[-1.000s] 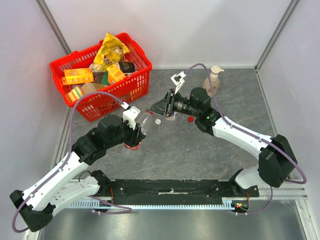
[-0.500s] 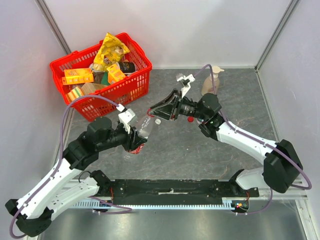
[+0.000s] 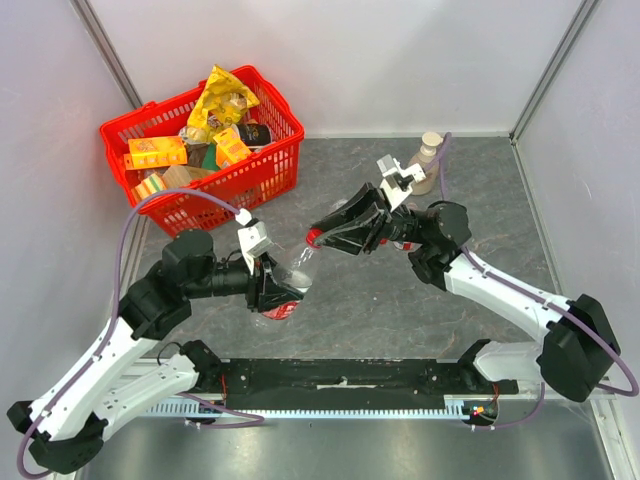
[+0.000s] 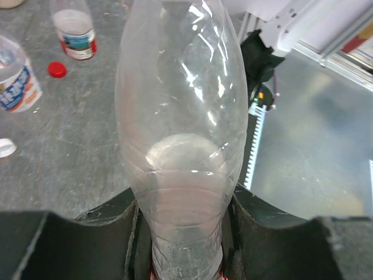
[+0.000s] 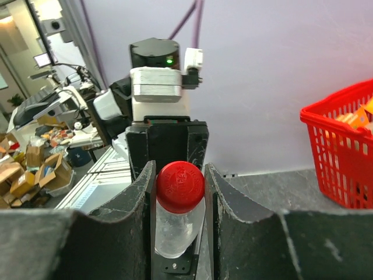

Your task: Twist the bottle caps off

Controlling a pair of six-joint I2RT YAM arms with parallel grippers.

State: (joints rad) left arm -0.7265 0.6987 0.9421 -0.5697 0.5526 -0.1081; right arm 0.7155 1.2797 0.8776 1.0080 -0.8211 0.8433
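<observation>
Grey table (image 3: 400, 310) lying below. Left gripper (image 3: 272, 290) clamping bottle (image 3: 298, 262) at base, holding it tilted in air to steady it. Right gripper (image 3: 325, 235) pinching red cap (image 5: 180, 185), probably for twisting off.

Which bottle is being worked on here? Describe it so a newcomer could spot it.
From the red basket in the far left corner, look right and nearer, to mid-table. The bottle is held tilted there, left hand shut low on its body, right hand shut on its red cap; the other bottles rest ungripped on the table.
</observation>
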